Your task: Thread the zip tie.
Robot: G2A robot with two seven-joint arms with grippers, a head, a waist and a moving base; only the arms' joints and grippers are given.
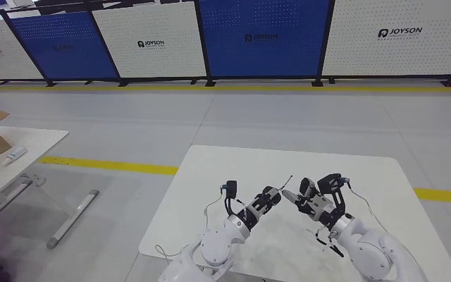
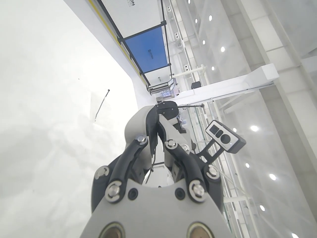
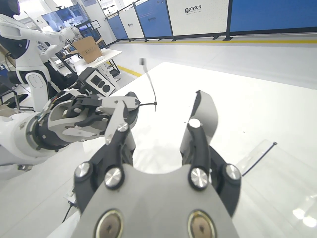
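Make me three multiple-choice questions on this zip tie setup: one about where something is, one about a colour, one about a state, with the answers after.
1. Where is the spare zip tie?
A. lying on the table
B. on the floor
C. in a box

2. What colour is the held zip tie in the left hand?
A. white
B. black
C. yellow

3. How is the right hand?
A. open and empty
B. shut on a tie
C. shut on nothing

Answers:
1 A, it lies flat on the white table top.
2 B, the strap sticking out of the left hand is black.
3 A, its fingers stand wide apart with nothing between them.
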